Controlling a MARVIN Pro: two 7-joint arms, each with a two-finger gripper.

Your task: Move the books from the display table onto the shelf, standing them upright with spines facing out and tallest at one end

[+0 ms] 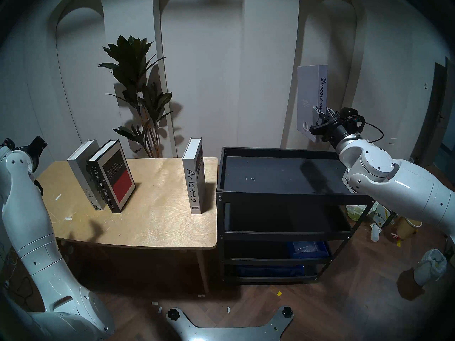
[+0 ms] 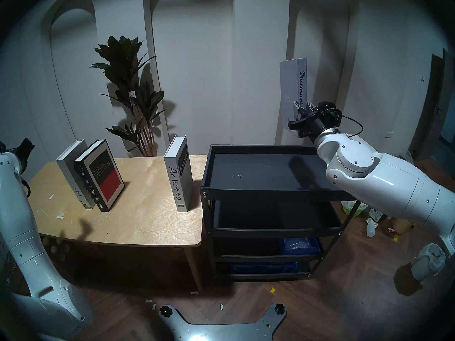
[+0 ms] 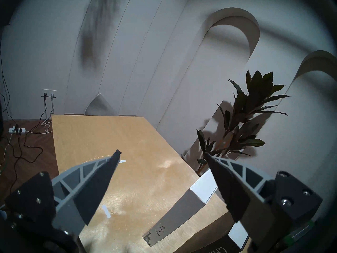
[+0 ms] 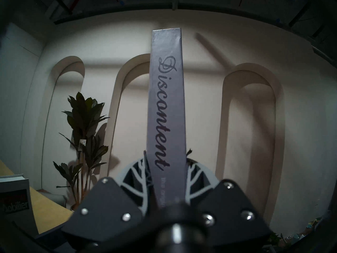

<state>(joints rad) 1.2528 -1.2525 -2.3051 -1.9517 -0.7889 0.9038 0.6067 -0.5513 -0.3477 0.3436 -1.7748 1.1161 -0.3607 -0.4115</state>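
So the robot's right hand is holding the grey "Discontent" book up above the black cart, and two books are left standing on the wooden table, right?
Not quite: three books remain on the wooden table, as the head view shows: the Statue of Liberty book, "Crime and Punishment" and "Arietta". The right gripper does hold "Discontent" above the black cart.

Centre-left: display table [image 1: 152,217] bearing three upright books [image 1: 105,175]; shelf [image 1: 278,192] touching its right edge; fourth book [image 1: 311,97] aloft upper right; plant [image 1: 138,92] behind.
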